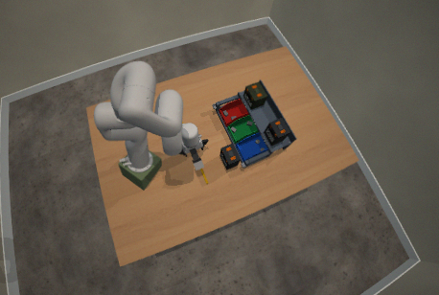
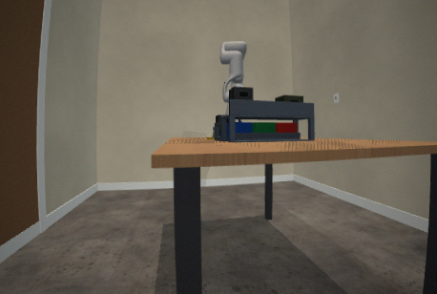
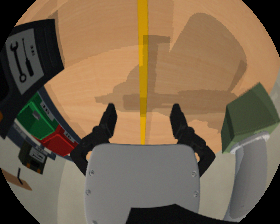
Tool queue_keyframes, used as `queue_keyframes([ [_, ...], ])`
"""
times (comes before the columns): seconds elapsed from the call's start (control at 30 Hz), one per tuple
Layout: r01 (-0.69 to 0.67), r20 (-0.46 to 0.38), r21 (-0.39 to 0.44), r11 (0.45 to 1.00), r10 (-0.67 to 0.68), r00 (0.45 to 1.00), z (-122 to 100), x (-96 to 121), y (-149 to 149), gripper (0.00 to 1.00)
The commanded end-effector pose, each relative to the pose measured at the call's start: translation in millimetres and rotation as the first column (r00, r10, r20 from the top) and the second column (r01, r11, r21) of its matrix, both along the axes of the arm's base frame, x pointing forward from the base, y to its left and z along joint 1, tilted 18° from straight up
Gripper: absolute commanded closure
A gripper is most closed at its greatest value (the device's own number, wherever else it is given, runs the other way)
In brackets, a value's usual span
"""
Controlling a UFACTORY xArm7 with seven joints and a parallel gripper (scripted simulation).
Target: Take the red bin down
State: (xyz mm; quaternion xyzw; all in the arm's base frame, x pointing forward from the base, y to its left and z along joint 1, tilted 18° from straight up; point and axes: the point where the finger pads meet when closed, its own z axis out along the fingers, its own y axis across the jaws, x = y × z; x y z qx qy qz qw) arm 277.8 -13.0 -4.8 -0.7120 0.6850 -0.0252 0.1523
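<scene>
The red open bin (image 1: 236,108) (image 2: 286,128) (image 3: 58,141) sits in the lower front of the dark grey shelf (image 1: 265,118) (image 2: 272,110), with small grey parts in it. The green bin (image 1: 243,130) (image 2: 263,128) (image 3: 35,119) is beside it, then the blue bin (image 1: 249,150) (image 2: 244,128), both on the shelf. The three stand in a row with their open fronts towards the arm. My gripper (image 1: 195,148) (image 3: 143,110) is open and empty, above the table on the arm's side of the shelf, apart from all bins. Whether the fingers clear the table is hard to tell.
A yellow strip (image 1: 204,176) (image 3: 143,65) lies on the wooden table (image 1: 158,224) below the gripper. A black case (image 1: 230,157) (image 3: 31,62) stands near the blue bin. Two more cases (image 1: 256,95) (image 1: 276,129) stand on the shelf's top. The arm's green base (image 1: 140,174) (image 3: 251,117) is behind.
</scene>
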Motion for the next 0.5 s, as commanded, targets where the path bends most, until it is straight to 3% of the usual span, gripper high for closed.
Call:
queue_keyframes([
  [0.0, 0.001, 0.001, 0.0, 1.0, -0.001, 1.0, 0.2, 0.5, -0.3, 0.0],
  [0.47, 0.001, 0.001, 0.0, 1.0, -0.001, 1.0, 0.2, 0.5, -0.3, 0.0],
])
